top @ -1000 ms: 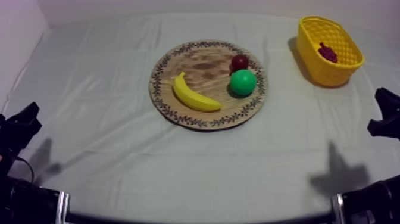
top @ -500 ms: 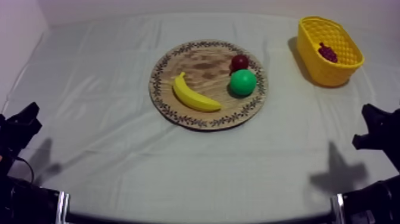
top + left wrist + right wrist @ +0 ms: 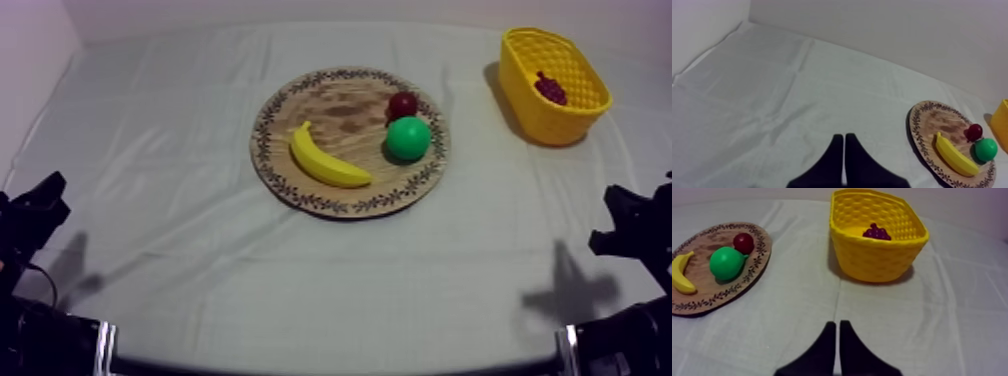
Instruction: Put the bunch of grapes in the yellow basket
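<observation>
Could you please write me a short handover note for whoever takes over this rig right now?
Left gripper: shut on nothing, low over the cloth at my left side.
Right gripper: shut on nothing, over the cloth short of the yellow basket.
Things: the bunch of grapes lies inside the basket, at the table's far right. The wooden board holds a banana, a pear and a small red fruit.
Done: grapes are off the board and in the basket.
Left: seemingly nothing for this task.
</observation>
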{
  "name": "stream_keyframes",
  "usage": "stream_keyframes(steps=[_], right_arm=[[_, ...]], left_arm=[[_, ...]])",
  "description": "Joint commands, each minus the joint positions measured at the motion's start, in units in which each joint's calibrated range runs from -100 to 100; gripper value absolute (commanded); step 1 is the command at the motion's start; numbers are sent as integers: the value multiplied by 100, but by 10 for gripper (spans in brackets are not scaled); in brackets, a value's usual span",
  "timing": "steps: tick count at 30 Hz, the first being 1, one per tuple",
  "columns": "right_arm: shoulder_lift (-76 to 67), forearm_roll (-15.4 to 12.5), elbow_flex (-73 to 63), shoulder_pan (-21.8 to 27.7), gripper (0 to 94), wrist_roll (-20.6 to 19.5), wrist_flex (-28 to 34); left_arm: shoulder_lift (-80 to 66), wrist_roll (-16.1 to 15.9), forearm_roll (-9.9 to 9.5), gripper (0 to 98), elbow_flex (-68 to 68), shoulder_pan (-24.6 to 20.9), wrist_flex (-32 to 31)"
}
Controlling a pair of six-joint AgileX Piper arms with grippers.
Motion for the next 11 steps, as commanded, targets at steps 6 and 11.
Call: stream_keyframes(steps=[6, 11], right_arm=[[-2, 4, 14, 0, 4, 133, -26], [-2, 4, 14, -11, 4, 145, -28]], left_arm=[[0, 0, 0, 1, 0, 2, 1], [0, 0, 0, 1, 0, 2, 1]])
